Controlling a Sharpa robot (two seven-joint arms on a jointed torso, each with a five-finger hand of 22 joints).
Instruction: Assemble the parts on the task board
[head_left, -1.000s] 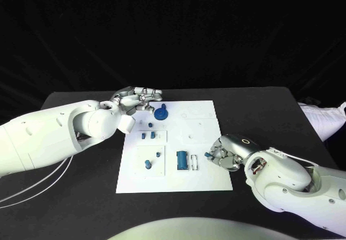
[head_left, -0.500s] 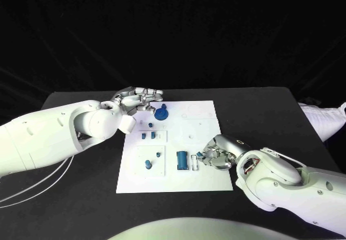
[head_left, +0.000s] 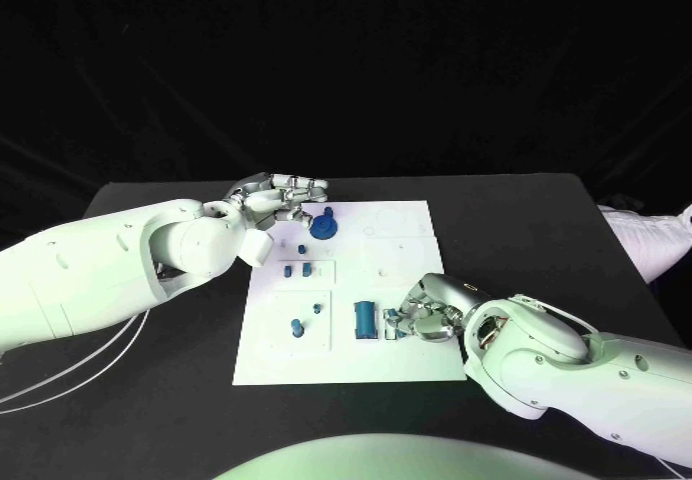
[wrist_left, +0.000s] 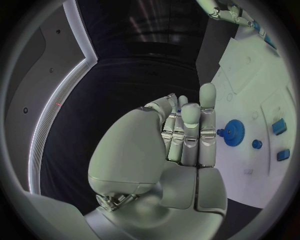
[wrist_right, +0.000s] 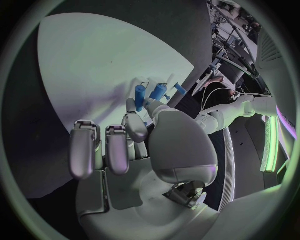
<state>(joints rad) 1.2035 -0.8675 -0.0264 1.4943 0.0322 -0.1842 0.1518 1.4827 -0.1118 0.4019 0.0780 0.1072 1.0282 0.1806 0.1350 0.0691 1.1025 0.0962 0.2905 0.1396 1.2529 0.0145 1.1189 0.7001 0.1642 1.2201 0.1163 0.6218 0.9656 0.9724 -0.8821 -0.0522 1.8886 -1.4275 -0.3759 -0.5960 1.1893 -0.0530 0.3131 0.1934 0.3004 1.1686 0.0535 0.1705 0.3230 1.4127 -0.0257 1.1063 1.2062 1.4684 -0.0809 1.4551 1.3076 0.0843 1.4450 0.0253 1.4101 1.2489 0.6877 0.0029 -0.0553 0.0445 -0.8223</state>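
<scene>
In the middle of the black table (head_left: 548, 215) lies the white task board (head_left: 411, 225), its long sides running from the near edge toward the far edge.

The left robot hand (head_left: 281, 193) sits at the board's far left corner; in the left wrist view its fingers (wrist_left: 190, 135) lie straight and close together beside the thumb, with nothing in them. Just beside it, on the board's far end, lies a blue gear part (head_left: 325, 227), round and toothed in the left wrist view (wrist_left: 234, 132).

The right robot hand (head_left: 428, 309) is over the board's near right portion, fingers bent down at a blue cylinder part (head_left: 365, 319) and a narrow white slot just beside it. In the right wrist view a small blue piece (wrist_right: 140, 94) stands right at its fingertips (wrist_right: 132, 106); I cannot tell whether it is pinched or only touched.

Smaller blue parts (head_left: 296, 270) sit in recessed squares along the board's left side, with a blue peg (head_left: 296, 326) nearer the near edge.
</scene>
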